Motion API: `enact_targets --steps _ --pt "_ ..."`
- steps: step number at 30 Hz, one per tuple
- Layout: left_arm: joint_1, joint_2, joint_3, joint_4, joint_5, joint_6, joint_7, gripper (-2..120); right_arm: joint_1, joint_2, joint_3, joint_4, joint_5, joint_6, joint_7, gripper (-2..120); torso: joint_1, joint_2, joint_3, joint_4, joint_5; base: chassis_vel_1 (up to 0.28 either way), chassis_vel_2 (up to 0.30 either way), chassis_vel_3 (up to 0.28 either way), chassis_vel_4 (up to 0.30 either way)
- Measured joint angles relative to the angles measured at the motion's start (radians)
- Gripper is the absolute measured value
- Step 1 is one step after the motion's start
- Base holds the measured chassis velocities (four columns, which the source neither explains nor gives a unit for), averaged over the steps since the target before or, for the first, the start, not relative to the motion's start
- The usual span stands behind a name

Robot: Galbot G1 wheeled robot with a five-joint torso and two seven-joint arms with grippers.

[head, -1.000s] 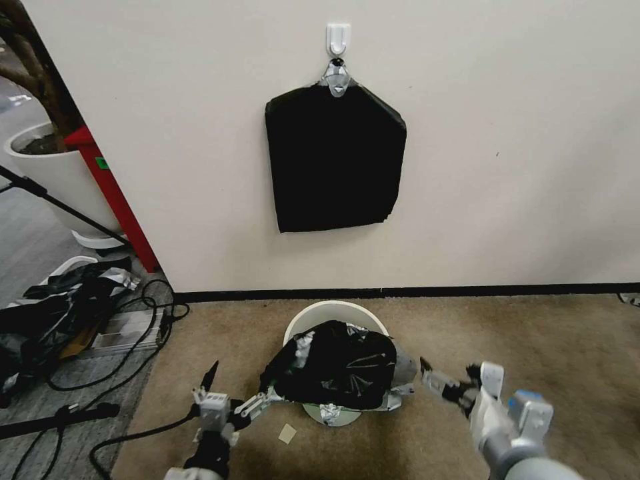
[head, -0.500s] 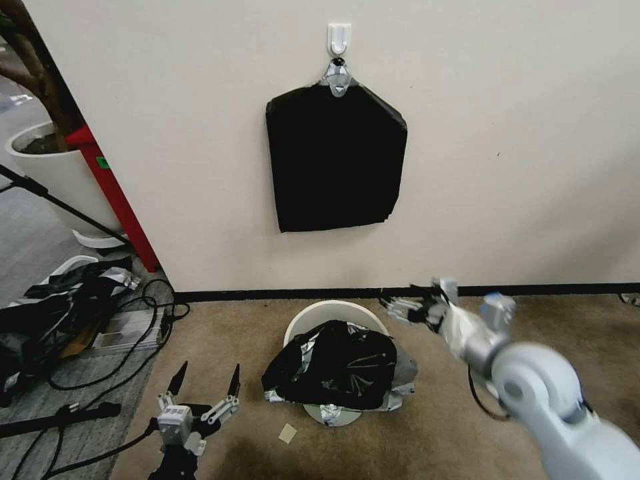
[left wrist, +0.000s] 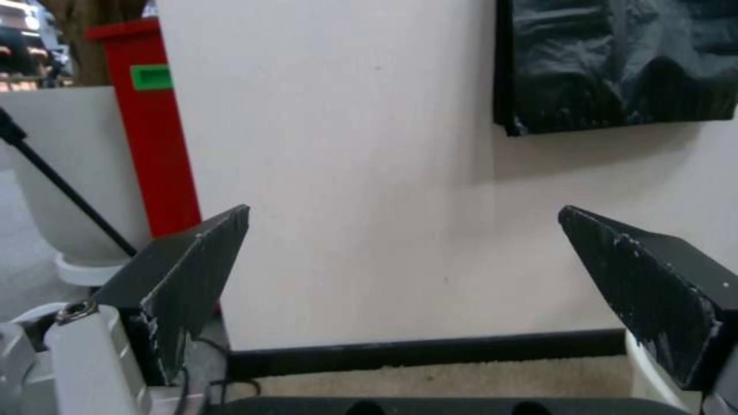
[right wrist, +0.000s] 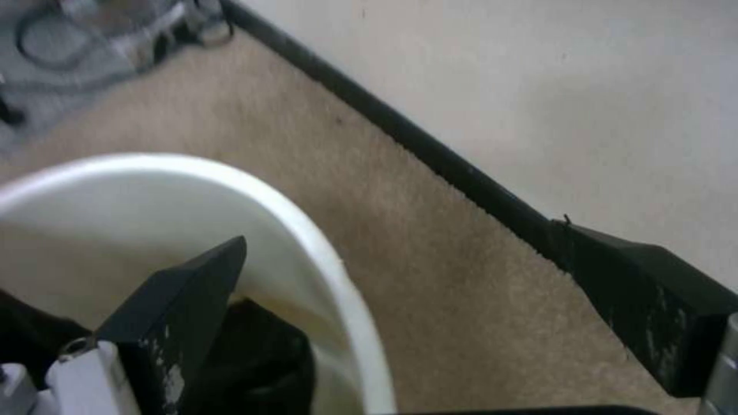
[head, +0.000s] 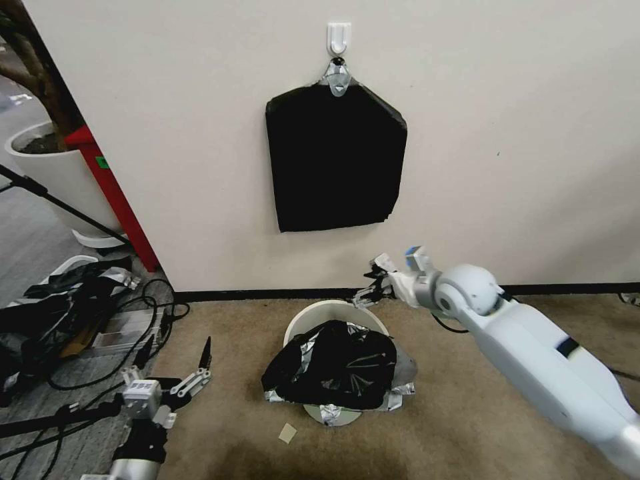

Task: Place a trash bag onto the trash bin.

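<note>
Around your work area: a wall, carpet and side clutter.

Ahead of you, a flat black five-sided pack [head: 335,159] hangs by its silver-taped tip from a white wall hook [head: 338,38] on the cream wall [head: 520,133], above a black baseboard [head: 267,294]. To your left you have a red post [head: 113,193] beside a large white planter [head: 57,175] with a tree trunk [head: 30,73], and a black-and-white heap [head: 57,300] among black cables [head: 143,320] on the grey floor. On the tan carpet [head: 520,347] near you lies a small pale scrap [head: 287,433].
</note>
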Motion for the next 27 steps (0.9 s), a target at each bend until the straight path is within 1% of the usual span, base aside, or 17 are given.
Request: enact_targets --steps 1,7,10,13,14,17,18,21,22,27 --pt "0.007 -0.002 -0.008 -0.003 0.000 0.000 0.000 100 0.019 0.003 -0.029 -0.019 -0.018 0.008 -0.014 100 0.000 0.000 0.000 0.0001 0.0001 0.000 0.000 0.000 0.000" --pt "0.009 -0.007 -0.024 -0.007 0.000 0.001 -0.002 100 0.045 0.007 -0.071 -0.052 -0.054 0.022 -0.042 99 0.000 0.000 0.000 0.0000 0.0002 0.000 0.000 0.000 0.000" --pt "-0.003 -0.017 -0.047 -0.012 -0.010 0.012 -0.008 100 0.053 0.002 -0.096 -0.067 -0.082 0.028 -0.073 97 0.000 0.000 0.000 0.0000 0.0002 0.000 0.000 0.000 0.000" --pt "-0.017 -0.025 -0.070 -0.024 -0.031 0.032 -0.021 100 0.054 -0.009 -0.116 -0.083 -0.106 0.042 -0.095 82 0.000 0.000 0.000 -0.0004 0.0001 0.000 0.000 0.000 0.000" --pt "-0.017 -0.025 -0.070 -0.024 -0.031 0.032 -0.021 100 0.054 -0.009 -0.116 -0.083 -0.106 0.042 -0.095 82 0.000 0.000 0.000 -0.0004 0.0001 0.000 0.000 0.000 0.000" --pt "-0.010 -0.033 -0.065 -0.035 -0.031 0.041 -0.027 100 0.056 -0.009 -0.128 -0.099 -0.121 0.059 -0.117 69 0.000 0.000 0.000 -0.0002 0.0002 0.000 0.000 0.000 0.000" --pt "-0.010 -0.033 -0.065 -0.035 -0.031 0.041 -0.027 100 0.056 -0.009 -0.128 -0.099 -0.121 0.059 -0.117 69 0.000 0.000 0.000 -0.0002 0.0002 0.000 0.000 0.000 0.000" --pt "-0.004 -0.038 -0.060 -0.046 -0.029 0.049 -0.032 100 0.053 -0.011 -0.140 -0.103 -0.132 0.064 -0.120 53 0.000 0.000 0.000 -0.0001 0.0002 0.000 0.000 0.000 0.000" --pt "-0.004 -0.038 -0.060 -0.046 -0.029 0.049 -0.032 100 0.053 -0.011 -0.140 -0.103 -0.132 0.064 -0.120 53 0.000 0.000 0.000 -0.0001 0.0002 0.000 0.000 0.000 0.000" --pt "-0.003 -0.037 -0.056 -0.052 -0.029 0.053 -0.035 100 0.044 -0.008 -0.141 -0.097 -0.126 0.065 -0.120 32 0.000 0.000 0.000 -0.0001 0.0002 0.000 0.000 0.000 0.000"
